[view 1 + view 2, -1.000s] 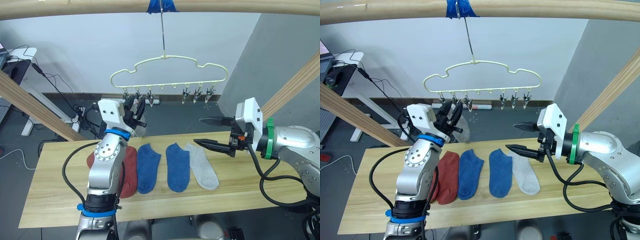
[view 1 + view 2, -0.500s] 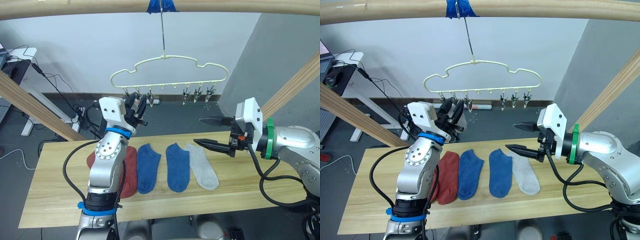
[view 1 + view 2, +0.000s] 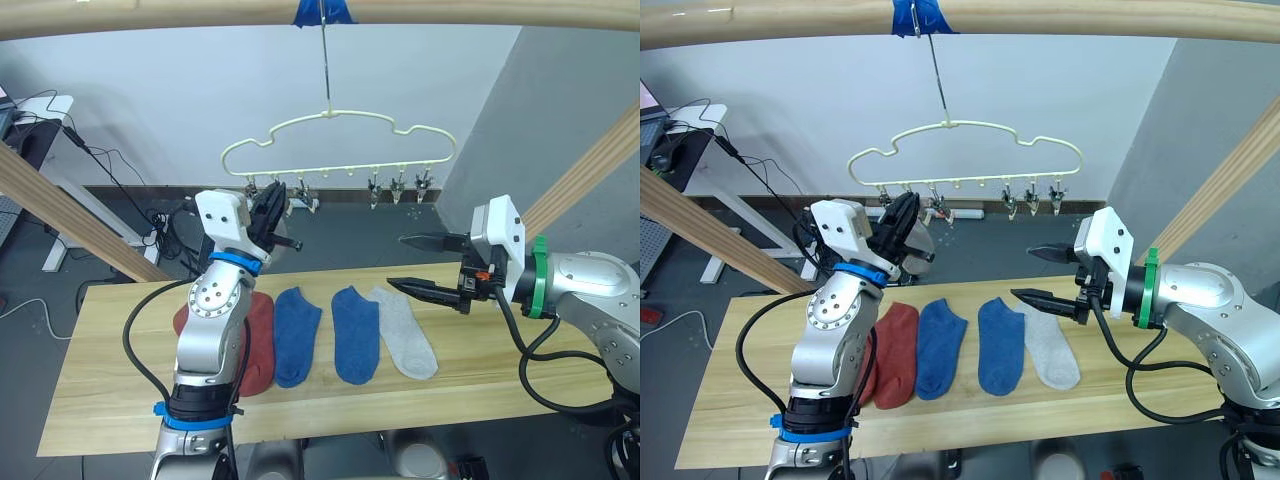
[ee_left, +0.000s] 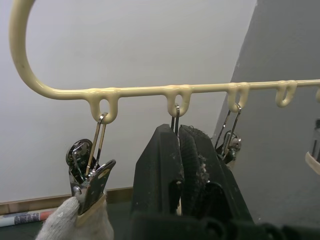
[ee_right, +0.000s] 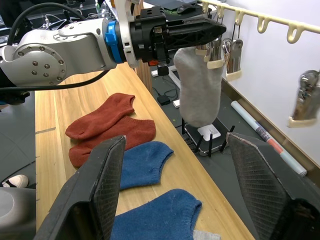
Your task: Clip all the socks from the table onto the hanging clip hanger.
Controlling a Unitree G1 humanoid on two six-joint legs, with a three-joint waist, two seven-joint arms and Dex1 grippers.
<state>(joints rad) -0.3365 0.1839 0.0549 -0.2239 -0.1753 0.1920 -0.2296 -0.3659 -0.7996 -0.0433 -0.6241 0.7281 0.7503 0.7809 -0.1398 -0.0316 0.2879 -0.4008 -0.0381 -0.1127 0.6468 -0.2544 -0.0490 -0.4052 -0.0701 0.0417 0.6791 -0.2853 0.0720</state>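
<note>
Worktop (image 3: 480,370): light plank; five socks lie flat: two rust-red socks (image 3: 255,340), two blue socks (image 3: 315,335), one grey sock (image 3: 405,332).
Clip hanger (image 3: 335,150): at 12 o'clock above the socks.
Hung grey sock (image 5: 199,87): clipped at hanger's left end.
Left hand (image 3: 902,218): nearer, fingers pressed together around the next clip.
Right hand (image 3: 418,264): open, empty, at 3 o'clock from the grey sock.

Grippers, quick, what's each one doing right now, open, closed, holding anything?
Left gripper: shut, fingers pressed together at the clip hanger, beside the hanging grey sock; whether they pinch a clip cannot be told.
Right gripper: open, empty, above the table.
</note>
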